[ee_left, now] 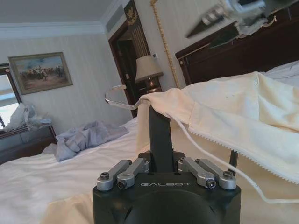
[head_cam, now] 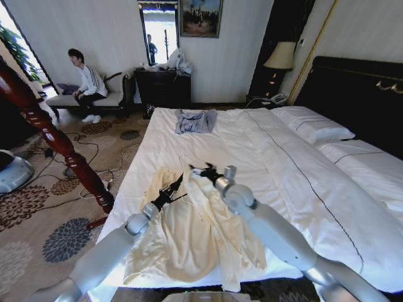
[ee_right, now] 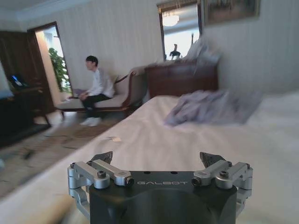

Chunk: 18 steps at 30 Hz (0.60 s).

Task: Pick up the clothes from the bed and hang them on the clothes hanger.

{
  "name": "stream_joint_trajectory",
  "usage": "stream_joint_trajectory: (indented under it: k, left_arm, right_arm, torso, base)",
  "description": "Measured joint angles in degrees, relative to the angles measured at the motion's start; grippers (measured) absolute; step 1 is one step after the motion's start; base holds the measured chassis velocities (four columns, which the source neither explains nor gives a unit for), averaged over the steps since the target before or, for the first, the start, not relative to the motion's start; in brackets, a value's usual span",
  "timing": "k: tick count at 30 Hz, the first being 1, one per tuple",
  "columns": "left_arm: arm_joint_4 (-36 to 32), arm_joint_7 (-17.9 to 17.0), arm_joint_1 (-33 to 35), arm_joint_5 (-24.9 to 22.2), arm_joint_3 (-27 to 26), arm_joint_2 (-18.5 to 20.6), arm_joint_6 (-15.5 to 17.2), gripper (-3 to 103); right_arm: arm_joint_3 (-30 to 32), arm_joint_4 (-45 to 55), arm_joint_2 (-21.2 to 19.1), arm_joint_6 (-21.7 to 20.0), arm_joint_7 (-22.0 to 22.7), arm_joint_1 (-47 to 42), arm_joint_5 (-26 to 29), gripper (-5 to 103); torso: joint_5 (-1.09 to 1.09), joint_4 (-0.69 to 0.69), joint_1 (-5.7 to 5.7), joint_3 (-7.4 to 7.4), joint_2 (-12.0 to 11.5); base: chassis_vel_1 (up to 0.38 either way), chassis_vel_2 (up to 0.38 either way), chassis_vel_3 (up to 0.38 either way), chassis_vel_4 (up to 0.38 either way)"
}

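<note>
Head view: my left gripper [head_cam: 169, 192] pinches the hanger [head_cam: 182, 178]; the clothes [head_cam: 195, 236] lie on the bed [head_cam: 264, 151] at 6 o'clock, long axis running 12 to 6. My right gripper [head_cam: 203, 170] hovers at the collar end, at about 2 o'clock from the left. Grey garment [head_cam: 195, 121] at 12; red post [head_cam: 56, 141] at 9.

Left wrist view: my fingers [ee_left: 160, 133] are pressed on the hanger [ee_left: 121, 100], whose hook sticks out at 11; the clothes [ee_left: 233, 112] drape over it toward 3. My right gripper [ee_left: 231, 21] hangs above them, jaws apart.

Right wrist view: right gripper [ee_right: 158, 161], fingers [ee_right: 212, 159] spread, holding nothing; white bed [ee_right: 154, 140] beyond; grey garment [ee_right: 210, 107] at 1.
</note>
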Motion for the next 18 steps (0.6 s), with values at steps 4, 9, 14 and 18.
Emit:
stream_joint_trajectory:
  k: [4,9,14,18]
  left_arm:
    - [-0.28,0.07,0.32,-0.11,-0.29,0.38,0.0,20]
    - [-0.29,-0.04,-0.1,-0.06,0.08,-0.44,0.11,20]
    - [-0.8,-0.25,-0.58,-0.08,0.84,-0.77,0.49,20]
    - [-1.56,-0.28,-0.77,-0.29,1.7,-0.34,0.7,20]
  right_arm:
    - [0.95,-0.29,-3.17,1.69,-3.4,-1.63,-7.84,100]
    - [0.94,-0.82,-5.85,2.85,-6.69,-2.4,-13.94,100]
    - [0.37,-2.38,-7.2,3.64,-8.54,-2.31,-17.13,100]
    - [-0.72,-3.13,-8.18,3.77,-10.03,-1.83,-17.66,100]
  torso:
    - [0.0,0.01,0.0,0.0,0.0]
    - [0.0,0.01,0.0,0.0,0.0]
    - [0.0,0.01,0.0,0.0,0.0]
    - [0.0,0.02,0.0,0.0,0.0]
  base:
    - [0.0,0.0,0.0,0.0]
    - [0.0,0.0,0.0,0.0]
    - [0.0,0.0,0.0,0.0]
    - [0.0,0.0,0.0,0.0]
